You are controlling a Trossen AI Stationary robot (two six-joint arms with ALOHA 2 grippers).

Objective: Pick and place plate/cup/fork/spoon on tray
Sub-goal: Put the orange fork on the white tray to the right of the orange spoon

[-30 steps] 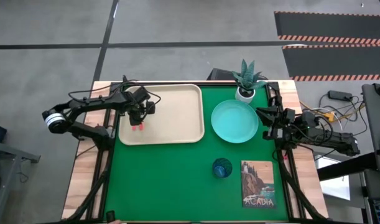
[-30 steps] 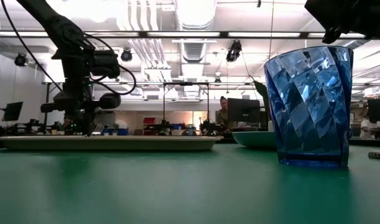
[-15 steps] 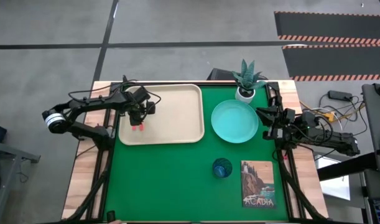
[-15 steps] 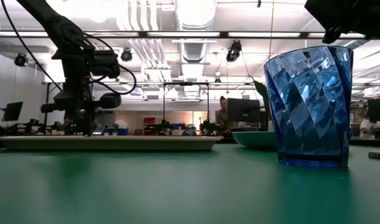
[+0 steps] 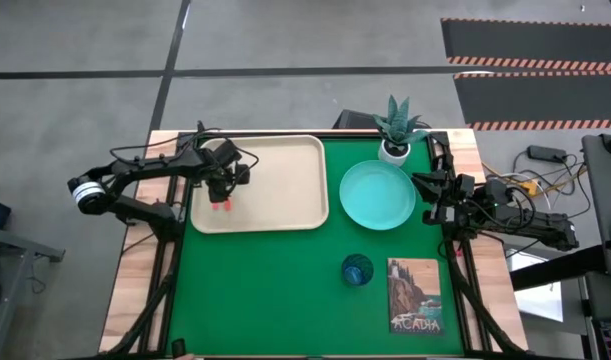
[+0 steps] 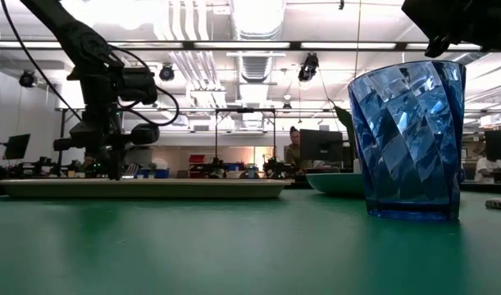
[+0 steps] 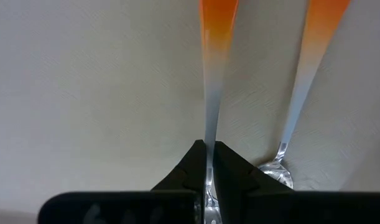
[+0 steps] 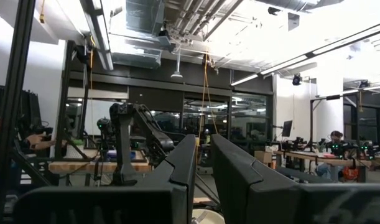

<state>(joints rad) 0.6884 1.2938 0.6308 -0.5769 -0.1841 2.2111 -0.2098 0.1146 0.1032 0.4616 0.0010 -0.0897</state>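
My left gripper [image 5: 221, 190] stands over the left part of the beige tray [image 5: 280, 190] and is shut on the fork [image 7: 212, 93], whose tines are hidden under the fingers. Its orange-red handle end [image 7: 217, 18] points toward the table's near edge. The spoon [image 7: 301, 93] lies beside it on the tray. The turquoise plate [image 5: 378, 194] lies on the green mat right of the tray. The blue cup [image 5: 356, 270] stands upright nearer the front. My right gripper [image 5: 426, 197] waits at the table's right edge, slightly open and empty. My left gripper pinches the fork's thin silver neck [image 7: 209, 146] between its two fingers. The fingers come from above, pointing down, and lie across it. The fork lies level just over the tray floor; I cannot tell whether it rests on it.
A white pot with a green plant [image 5: 397, 135] stands behind the plate. The "Acadia" card [image 5: 415, 296] lies at the front right beside the cup. The tray's middle and right part are bare. Green mat lies open in front of the tray.
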